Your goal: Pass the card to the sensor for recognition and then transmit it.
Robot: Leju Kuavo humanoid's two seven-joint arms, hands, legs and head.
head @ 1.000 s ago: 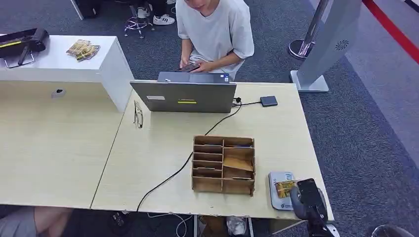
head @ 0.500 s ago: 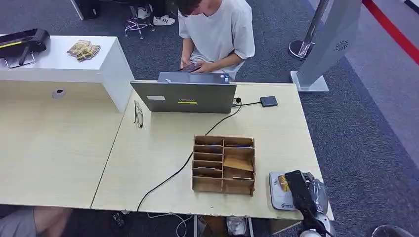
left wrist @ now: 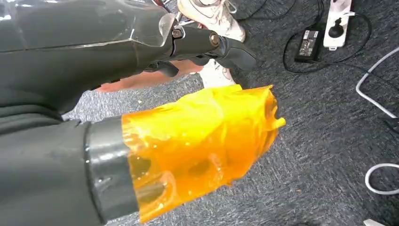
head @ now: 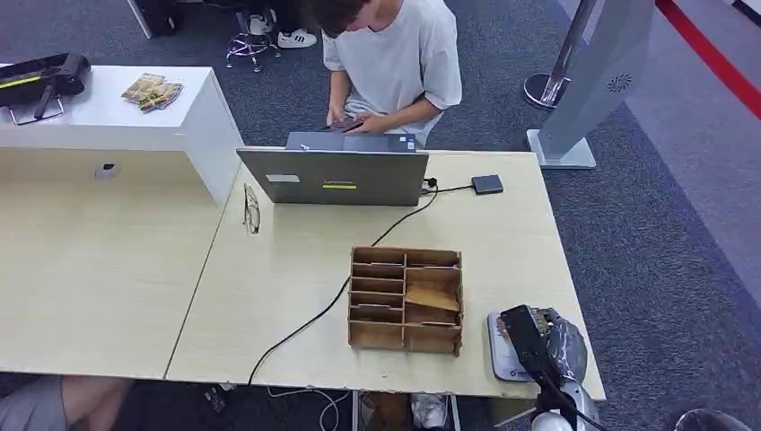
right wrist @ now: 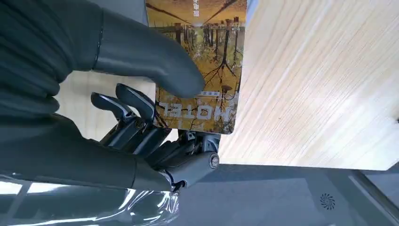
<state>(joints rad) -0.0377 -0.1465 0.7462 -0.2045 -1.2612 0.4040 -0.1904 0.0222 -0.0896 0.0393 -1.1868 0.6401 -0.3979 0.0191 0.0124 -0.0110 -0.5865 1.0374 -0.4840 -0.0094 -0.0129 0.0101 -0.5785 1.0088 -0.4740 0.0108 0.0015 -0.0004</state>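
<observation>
My right hand hovers over the grey-white sensor pad at the table's near right corner and hides most of it. In the right wrist view this hand holds a yellow-brown card printed "HOTEL", with the thumb pressing on its face and the dark fingers under its edge, just above the wooden tabletop. My left hand hangs over the carpet with an orange-wrapped thumb, its dark fingers stretched apart and nothing in them.
A wooden slotted organizer stands just left of the sensor. Behind it are a grey laptop, a black cable, a small dark box and glasses. A person sits beyond the table.
My right hand has slid left and forward over the sensor pad, holding the card that was in plain sight there a second ago.
</observation>
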